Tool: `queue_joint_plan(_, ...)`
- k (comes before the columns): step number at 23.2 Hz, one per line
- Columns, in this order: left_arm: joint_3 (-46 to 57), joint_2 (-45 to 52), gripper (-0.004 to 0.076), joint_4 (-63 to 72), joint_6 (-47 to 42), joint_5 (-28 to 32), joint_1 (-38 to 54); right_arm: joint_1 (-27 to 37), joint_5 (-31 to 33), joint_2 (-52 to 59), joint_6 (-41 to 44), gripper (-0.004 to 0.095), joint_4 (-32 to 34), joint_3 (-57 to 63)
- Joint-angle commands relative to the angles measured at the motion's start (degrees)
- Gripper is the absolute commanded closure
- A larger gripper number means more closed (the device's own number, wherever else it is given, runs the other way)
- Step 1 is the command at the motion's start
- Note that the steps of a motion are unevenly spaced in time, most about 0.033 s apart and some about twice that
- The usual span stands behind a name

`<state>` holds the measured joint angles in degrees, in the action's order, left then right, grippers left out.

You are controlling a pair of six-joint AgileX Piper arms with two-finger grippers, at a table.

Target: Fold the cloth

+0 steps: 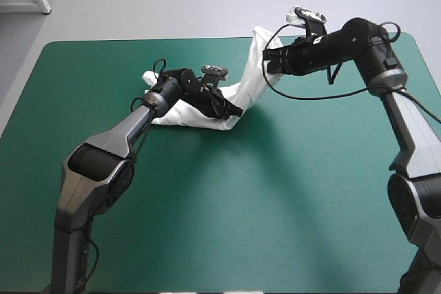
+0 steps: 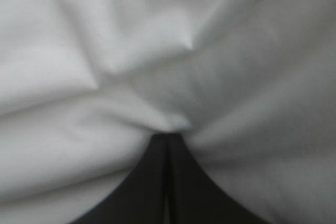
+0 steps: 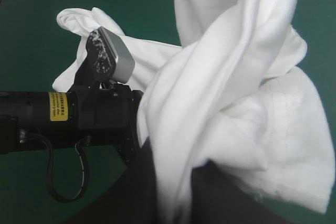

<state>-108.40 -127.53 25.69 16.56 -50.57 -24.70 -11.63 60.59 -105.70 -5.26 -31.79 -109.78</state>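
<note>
T-shirt (image 1: 185,111) is a crumpled heap on the teal-green table (image 1: 289,197), far-centre, well away from the near edge. On the left gripper (image 2: 168,139) the black fingers (image 2: 149,182) are pressed together into one arch, pinching a gathered fold of white fabric at the tips, with wrinkles radiating from the pinch. High view puts it low, at the heap's near-right corner. The right gripper (image 1: 269,60) is clamped on a twisted rope of the shirt; its wrist view shows fabric running down between the fingers. It sits higher and nearer the far edge, so a band of cloth stretches from the left pinch up to it, with a tuft poking above the grip. The rest of the shirt lies bunched on the cover on the far side of the left arm (image 3: 63,111). A stitched hem hangs just beside the right gripper.
</note>
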Motion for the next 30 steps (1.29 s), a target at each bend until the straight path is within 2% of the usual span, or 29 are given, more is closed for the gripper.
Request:
queue_joint_plan(1,-0.81,3.27,0.0734,0.56,-0.25,-4.51,-0.28,-0.48,-2.29,3.68,0.91,0.0922,-1.13,-2.78)
queue_joint_plan(8,-1.44,15.08,0.0734,-0.7,-0.25,-9.0,2.87,-1.23,-2.48,3.56,0.52,0.0922,-1.14,-2.78)
queue_joint_plan(12,-1.32,26.56,0.0734,-13.49,-0.85,-18.03,4.79,-1.98,-2.74,3.34,0.1,0.0922,-1.77,-2.78)
queue_joint_plan(13,-0.93,29.41,0.0734,-18.51,-3.05,-22.29,5.56,-3.44,-4.35,3.32,-0.61,0.0922,-2.21,-2.78)
queue_joint_plan(14,-0.36,30.59,0.0734,-19.77,-3.32,-23.26,6.21,-3.97,-5.39,3.21,-0.91,0.0922,-2.6,-2.78)
queue_joint_plan(16,7.72,37.24,0.0734,-19.85,-3.22,-21.71,10.6,-7.19,-8.8,1.83,-2.1,0.0922,-4.45,-3.67)
queue_joint_plan(19,22.5,45.59,0.0734,-19.85,-3.22,-19.66,16.96,-11.38,-8.88,-3.91,-2.1,0.0922,-4.71,-9.84)
queue_joint_plan(22,36.76,52.96,0.0734,-19.95,-3.34,-14.24,20.7,-16.19,-8.67,-13.06,-2.56,0.0922,-6.63,-20.64)
queue_joint_plan(26,45.55,56.02,0.0734,-19.16,-4.62,-10.15,20.78,-20.0,-9.91,-23.31,-2.09,0.0922,-9.14,-32.13)
queue_joint_plan(30,51.09,56.26,0.0734,-19.28,-4.62,-10.87,20.78,-21.9,-9.5,-32.3,-2.62,0.0898,-12.9,-41.95)
